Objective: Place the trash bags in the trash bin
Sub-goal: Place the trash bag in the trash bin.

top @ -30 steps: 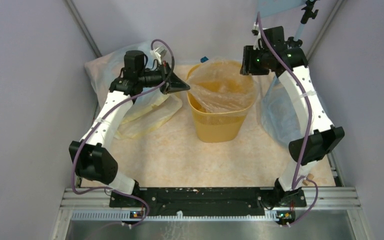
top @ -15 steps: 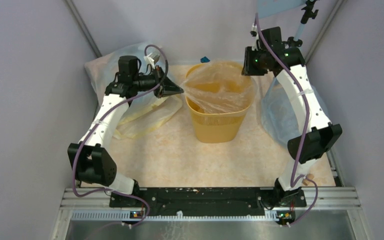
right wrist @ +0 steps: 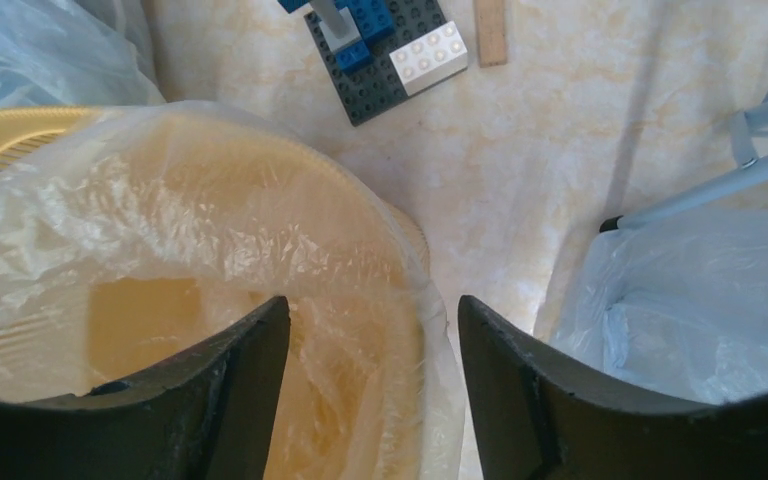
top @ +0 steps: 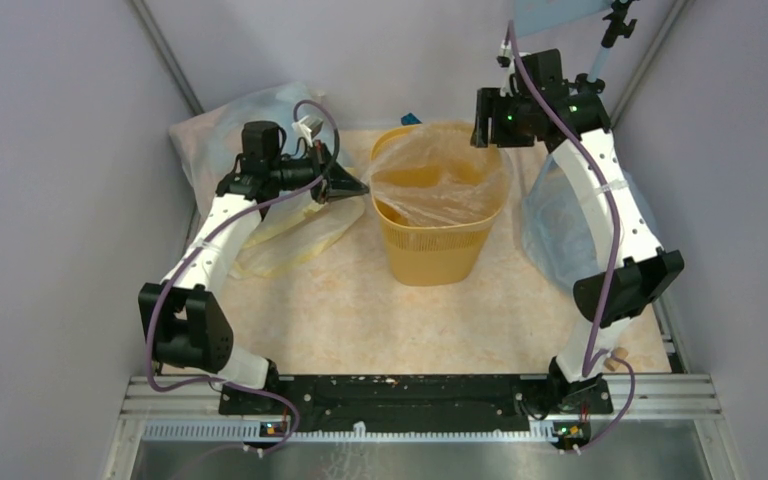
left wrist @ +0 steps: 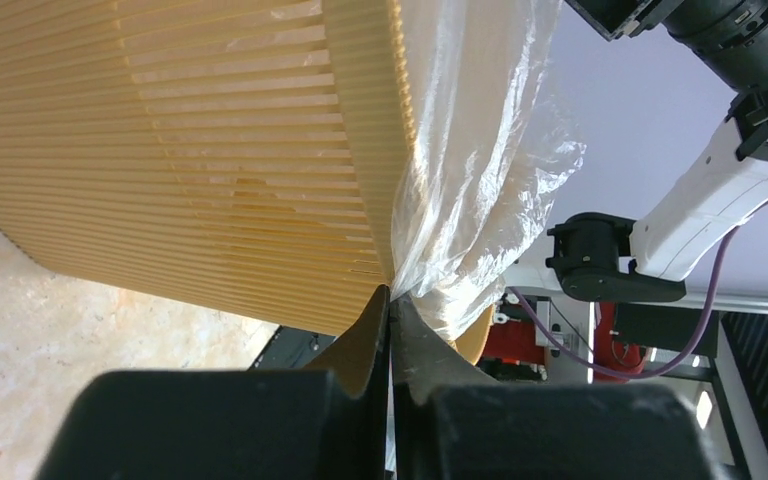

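Note:
The yellow trash bin [top: 438, 248] stands at the middle of the table. A thin see-through trash bag [top: 440, 180] lies over its mouth and sags inside. My left gripper [top: 360, 187] is shut on the bag's edge at the bin's left rim; the left wrist view shows the film [left wrist: 480, 200] pinched at the tips beside the ribbed bin wall [left wrist: 190, 150]. My right gripper [top: 480, 118] is open above the bin's back right rim. In the right wrist view its fingers [right wrist: 250, 350] straddle the bag-covered rim [right wrist: 400, 290].
Big bluish plastic sacks lie at the back left [top: 220, 135] and at the right [top: 555, 225]. A blue-and-white block tower [right wrist: 385, 45] and a wooden ruler [right wrist: 492, 30] lie behind the bin. A stand's legs [right wrist: 750, 160] are at the back right.
My left gripper has drawn the bag's edge leftward off the bin's left rim and lowered a little. My right gripper has opened and shifted slightly left over the back rim.

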